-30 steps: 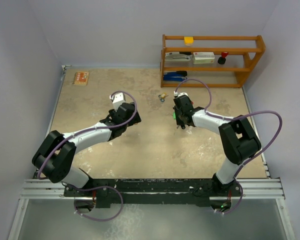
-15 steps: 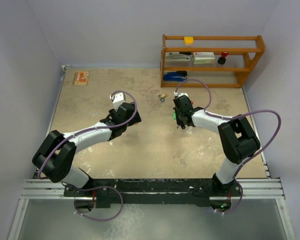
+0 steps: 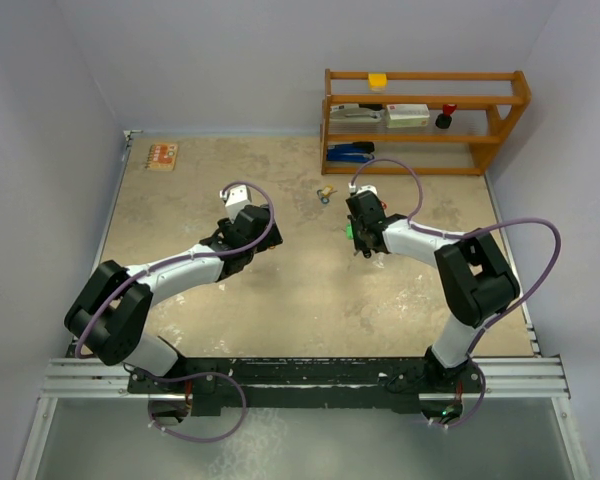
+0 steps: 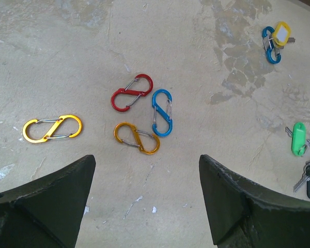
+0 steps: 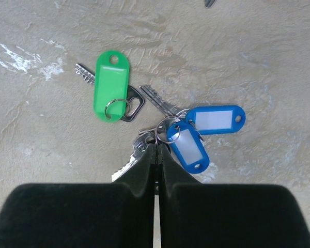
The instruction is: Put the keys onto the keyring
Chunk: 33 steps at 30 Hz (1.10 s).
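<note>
Upper right, the wooden rack stood against the back wall: a yellow block on top, a white box and a red-and-black item on the middle board, something blue at the bottom. The right gripper was clamped tight, tips together right at the keys, whose green and blue tags were bunched mid-frame, below the rack and well apart from every edge of the table; whether a ring was caught I could not tell. The left gripper hung spread wide above four coloured clips, and a broad stretch of table lay between the arms.
</note>
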### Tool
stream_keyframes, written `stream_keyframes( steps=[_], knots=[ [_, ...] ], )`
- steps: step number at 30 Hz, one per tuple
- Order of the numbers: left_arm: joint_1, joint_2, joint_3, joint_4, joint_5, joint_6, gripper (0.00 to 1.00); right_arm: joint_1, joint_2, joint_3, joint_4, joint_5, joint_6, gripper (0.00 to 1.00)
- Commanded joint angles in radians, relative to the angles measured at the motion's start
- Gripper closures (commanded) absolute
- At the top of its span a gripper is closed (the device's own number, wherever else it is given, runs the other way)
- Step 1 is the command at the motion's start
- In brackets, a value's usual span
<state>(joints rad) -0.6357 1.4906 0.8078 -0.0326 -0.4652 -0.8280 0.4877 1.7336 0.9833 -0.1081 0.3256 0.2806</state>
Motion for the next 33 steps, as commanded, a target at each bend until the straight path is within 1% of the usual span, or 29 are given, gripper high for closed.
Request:
stream_keyframes(
  steps=[1,4,11,15,20,28,33],
  knots=[
    [0.005,0.001,0.040,0.022,-0.022,-0.002,0.22,0.004,-0.061,0.017,0.008,0.071,-0.014,1.00],
    [0.006,-0.001,0.042,0.006,-0.040,0.007,0.22,0.014,-0.129,-0.005,0.019,0.068,-0.031,1.00],
    [0.024,0.005,0.053,-0.064,-0.145,0.039,0.21,0.035,-0.274,-0.036,0.045,0.001,-0.065,1.00],
    [0.042,0.043,0.062,-0.096,-0.193,0.049,0.21,0.049,-0.329,-0.049,0.053,-0.032,-0.069,1.00],
    [0.090,0.070,0.047,-0.094,-0.194,0.039,0.20,0.059,-0.354,-0.045,0.049,-0.042,-0.073,1.00],
    [0.158,0.073,0.001,0.002,-0.135,0.025,0.20,0.068,-0.377,-0.056,0.051,-0.048,-0.071,1.00],
    [0.207,0.077,-0.060,0.127,-0.002,0.015,0.18,0.067,-0.389,-0.060,0.052,-0.047,-0.071,1.00]
  ],
)
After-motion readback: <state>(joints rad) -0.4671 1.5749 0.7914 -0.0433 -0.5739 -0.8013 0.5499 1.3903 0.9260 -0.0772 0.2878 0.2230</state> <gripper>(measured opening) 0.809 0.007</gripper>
